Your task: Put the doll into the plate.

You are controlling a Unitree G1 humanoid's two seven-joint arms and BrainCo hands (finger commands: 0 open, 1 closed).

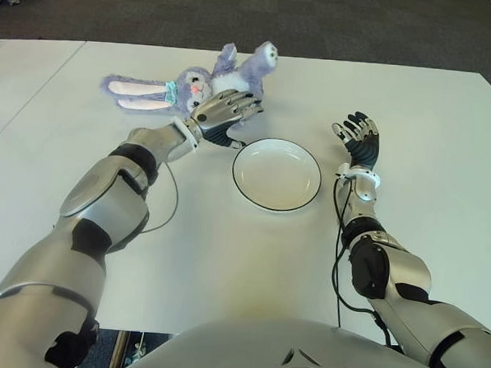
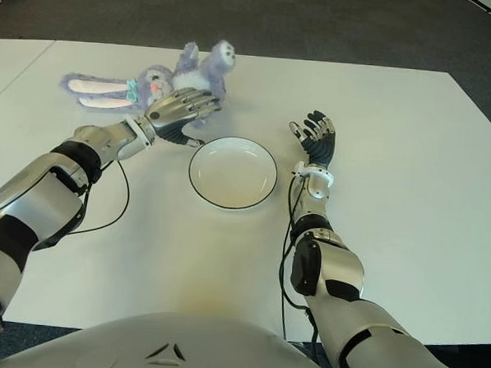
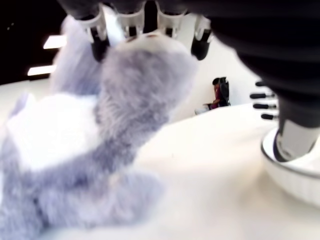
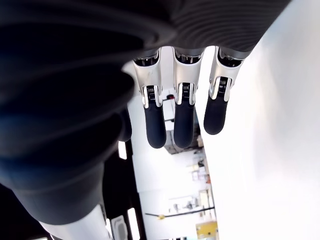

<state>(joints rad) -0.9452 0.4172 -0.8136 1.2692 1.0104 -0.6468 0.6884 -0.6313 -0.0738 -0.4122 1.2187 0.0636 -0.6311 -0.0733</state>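
Reaching over the doll (image 1: 203,84) beside the plate (image 1: 276,174), left hand (image 1: 224,113); right hand (image 1: 359,139) open-fingered.

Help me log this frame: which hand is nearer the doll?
Left. The left hand is on the doll, fingers over its body. The right hand shows open beyond the plate, well clear of it.

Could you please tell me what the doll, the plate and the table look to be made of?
The doll, under the left hand, looks like soft plush: fuzzy lavender and white pile shows in the left wrist view. The plate seems glazed ceramic or perhaps melamine: smooth glossy white with a thin dark rim. The table appears to be matte white laminate, though its core is unseen. The right hand shows right of the plate.
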